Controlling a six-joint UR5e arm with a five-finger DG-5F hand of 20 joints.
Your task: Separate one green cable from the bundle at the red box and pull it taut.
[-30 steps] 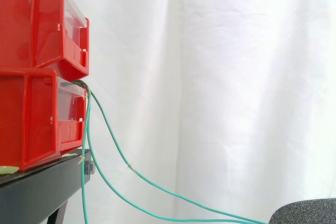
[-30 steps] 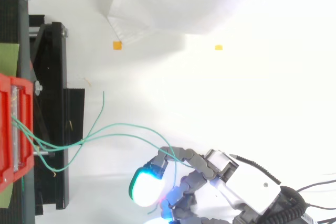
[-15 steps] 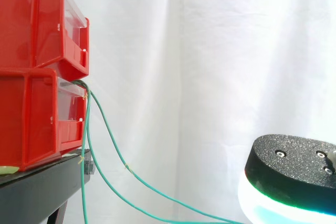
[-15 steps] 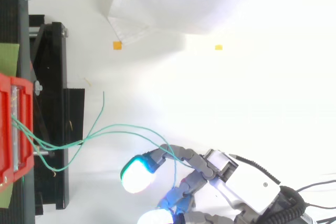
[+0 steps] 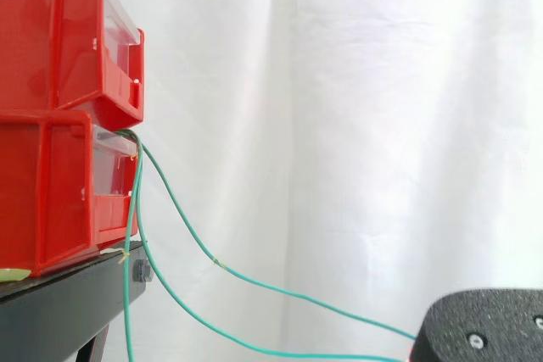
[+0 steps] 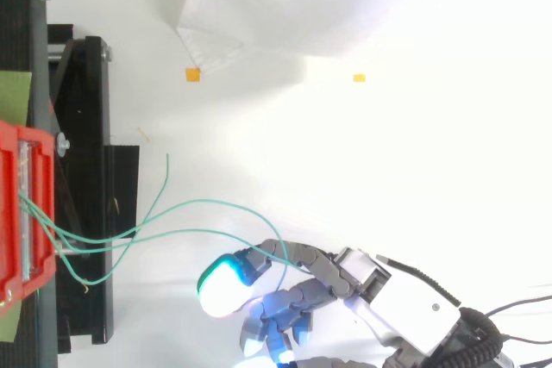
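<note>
Several thin green cables (image 6: pixel 207 204) run out of the lower red bin (image 5: pixel 51 192) and sag to the right in the side view, green cables (image 5: pixel 280 290). My hand (image 6: pixel 397 299) lies low in the top view, to the right of the red bin (image 6: pixel 9 178). Its fingers are close to one cable near the glowing pads (image 6: pixel 226 286). A second cable ends behind the same fingers. One loose cable end (image 6: pixel 168 158) points away from the stand. A black back of a fingertip of the hand (image 5: pixel 484 328) shows at the bottom right of the side view.
A second red bin (image 5: pixel 51 31) is stacked on the lower one, both on the black stand (image 5: pixel 59 311). The white curtain (image 5: pixel 382 125) hangs behind. Two small tape marks, orange (image 6: pixel 192 74) and yellow (image 6: pixel 359 77), lie on the white floor.
The fingers have opened wider. The cables have risen a little in the side view, and the fingertip there has dropped lower than half a second ago.
</note>
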